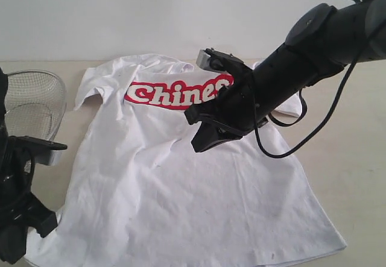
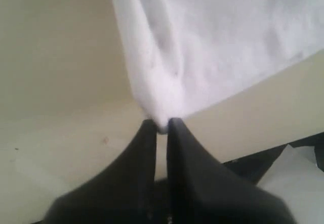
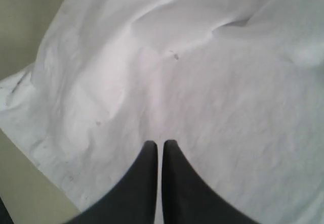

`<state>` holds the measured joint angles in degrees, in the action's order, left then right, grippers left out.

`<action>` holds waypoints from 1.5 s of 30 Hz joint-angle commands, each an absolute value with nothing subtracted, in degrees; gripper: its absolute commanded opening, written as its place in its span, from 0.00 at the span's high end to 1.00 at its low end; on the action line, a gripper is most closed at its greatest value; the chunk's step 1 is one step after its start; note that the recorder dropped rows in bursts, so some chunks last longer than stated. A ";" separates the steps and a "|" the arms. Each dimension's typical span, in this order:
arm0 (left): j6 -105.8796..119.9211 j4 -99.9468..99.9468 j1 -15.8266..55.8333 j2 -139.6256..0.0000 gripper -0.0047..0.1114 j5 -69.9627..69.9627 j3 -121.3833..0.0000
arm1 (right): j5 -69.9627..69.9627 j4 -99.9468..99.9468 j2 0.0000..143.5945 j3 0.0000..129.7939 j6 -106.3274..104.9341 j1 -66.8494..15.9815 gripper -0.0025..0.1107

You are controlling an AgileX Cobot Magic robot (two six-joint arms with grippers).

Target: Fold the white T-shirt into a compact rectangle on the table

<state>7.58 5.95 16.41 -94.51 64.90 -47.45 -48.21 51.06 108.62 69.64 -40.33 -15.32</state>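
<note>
Left pincer (image 2: 161, 125) pinches the white T-shirt (image 1: 181, 188) near the wire basket (image 1: 33, 98); right pincer (image 3: 160, 145), clenched, overlaps its lettering (image 1: 163, 93)

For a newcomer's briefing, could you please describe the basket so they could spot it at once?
Start at the beige table, where a white T-shirt with red lettering lies spread out. Beside the shirt's sleeve, at the exterior view's left edge, stands the wire-mesh basket. It is the only round, see-through metal thing there.
</note>
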 commanded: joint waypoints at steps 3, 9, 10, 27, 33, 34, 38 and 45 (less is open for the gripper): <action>6.87 7.75 16.56 -91.17 0.92 66.06 -44.90 | -48.23 48.96 107.93 70.06 -38.88 -15.32 0.98; 6.87 8.52 16.56 -87.50 0.92 67.29 -43.71 | -48.60 44.91 107.93 70.06 -35.74 -15.19 0.98; 6.87 8.52 16.56 -86.32 0.92 67.29 -43.63 | -49.08 43.19 107.93 70.06 -34.52 -14.75 0.98; 13.07 11.32 16.56 -94.36 0.92 54.33 -46.53 | -54.21 42.69 106.34 69.80 -33.38 -12.58 0.98; 13.07 10.65 16.56 -97.55 0.92 51.25 -46.53 | -54.93 42.46 101.61 69.80 -33.38 -12.58 0.98; 13.07 10.50 16.56 -97.84 0.92 51.14 -46.53 | -55.36 42.46 100.91 69.80 -33.38 -12.58 0.98; 11.93 8.95 16.56 -99.44 0.92 50.46 -46.53 | -57.22 42.46 98.59 69.25 -33.38 -12.58 0.98; 7.85 6.85 16.56 -103.77 0.92 51.21 -46.53 | -54.66 41.84 98.19 62.13 -33.75 -12.58 0.98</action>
<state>9.59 7.48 16.41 -103.05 50.52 -46.41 -55.95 42.24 98.75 64.23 -33.22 -12.80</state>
